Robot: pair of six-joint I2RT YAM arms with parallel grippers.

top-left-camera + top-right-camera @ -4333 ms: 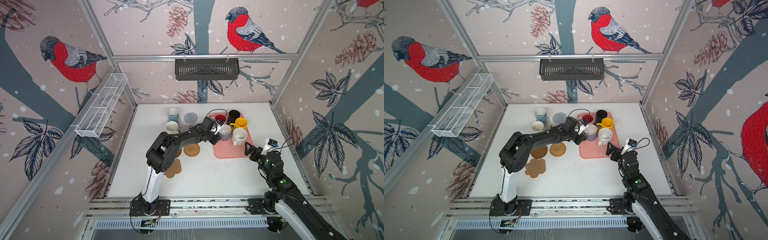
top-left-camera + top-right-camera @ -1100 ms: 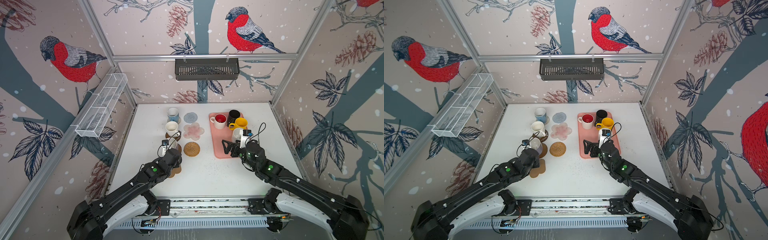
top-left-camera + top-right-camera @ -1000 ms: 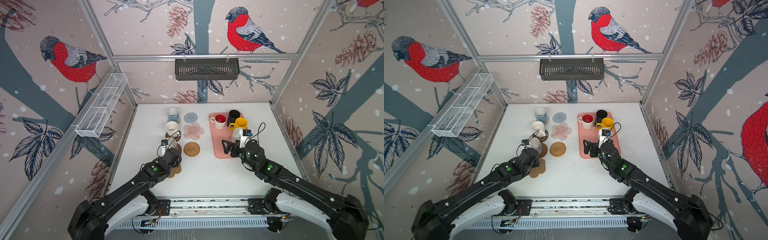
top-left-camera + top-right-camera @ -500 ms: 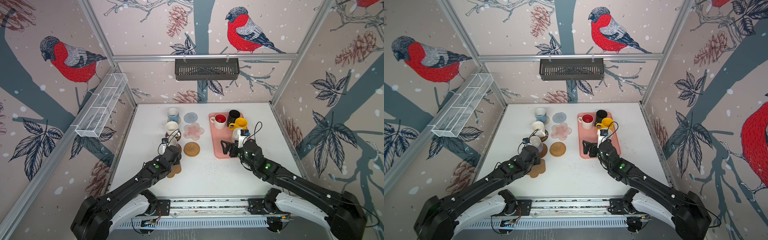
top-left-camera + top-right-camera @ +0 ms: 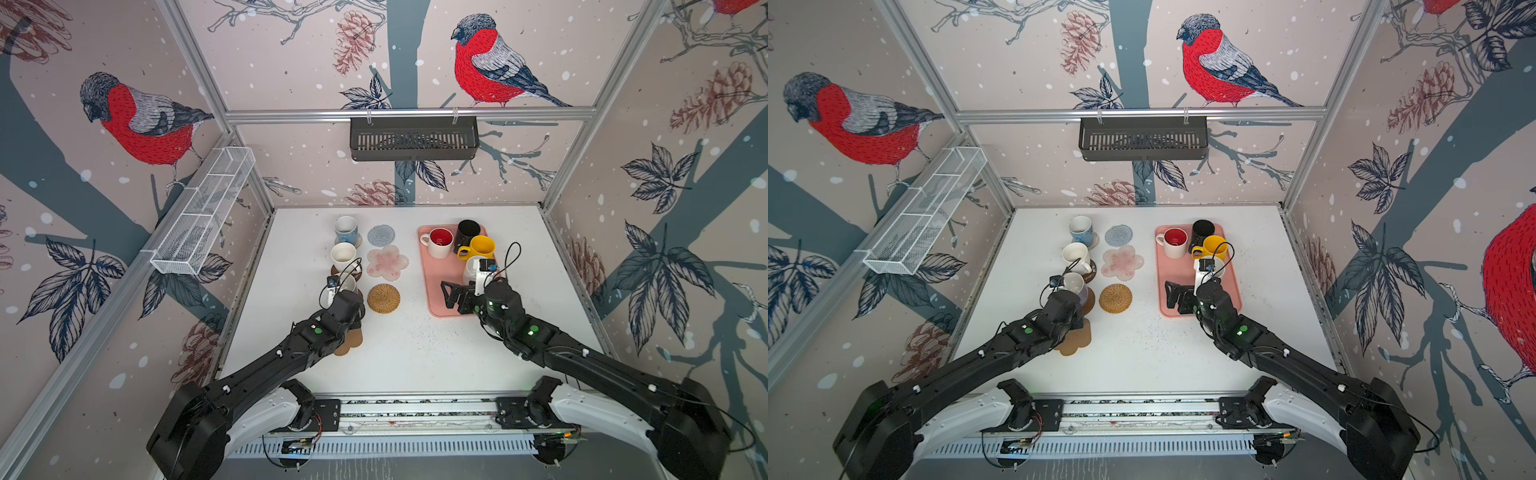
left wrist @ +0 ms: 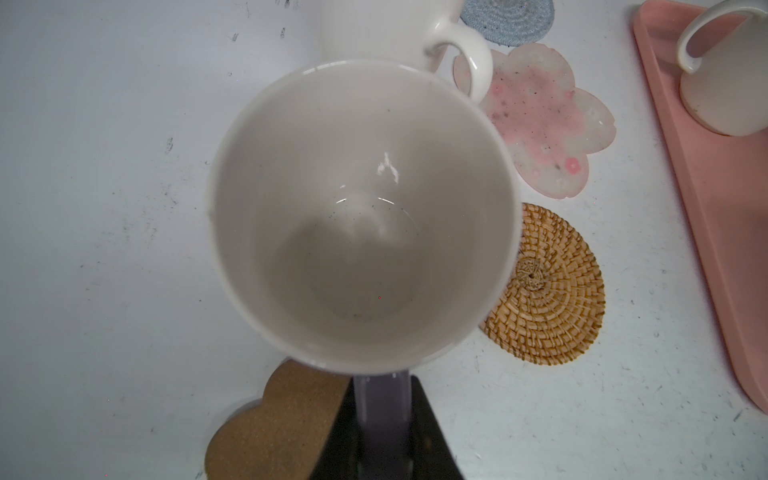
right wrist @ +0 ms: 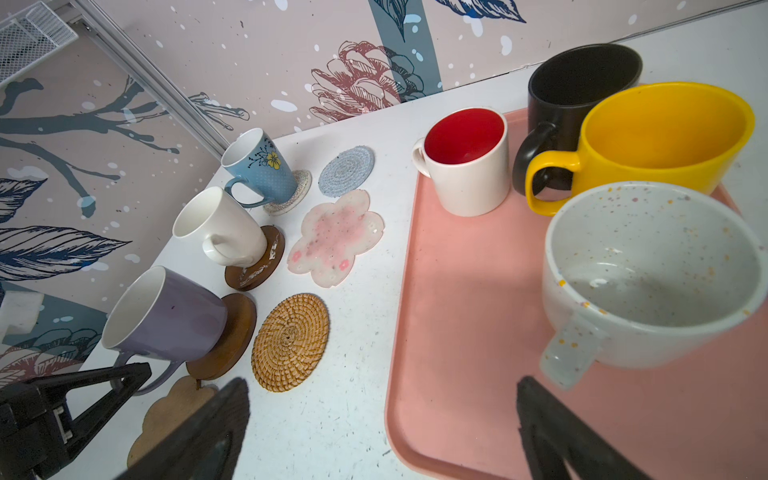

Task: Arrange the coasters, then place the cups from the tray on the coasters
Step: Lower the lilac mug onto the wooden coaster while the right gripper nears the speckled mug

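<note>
Glossy ceramic lavender mug (image 7: 174, 320); rough woven wicker coaster (image 7: 290, 341); grainy cork flower (image 6: 274, 419); smooth matt pink tray (image 7: 457, 332).

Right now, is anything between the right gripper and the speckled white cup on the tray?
Nothing visible. Only bare tray lies between the open right gripper and the speckled cup; the yellow mug stands beyond it.

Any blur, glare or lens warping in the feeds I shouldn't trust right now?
Left wrist view: the lavender mug fills the middle of the frame, its rim soft, a small glint inside. Right wrist view: wide-angle stretch makes the speckled cup loom, and the right gripper shows blurred fingers. Both top views: sharp, evenly lit, no glare on the table.
</note>
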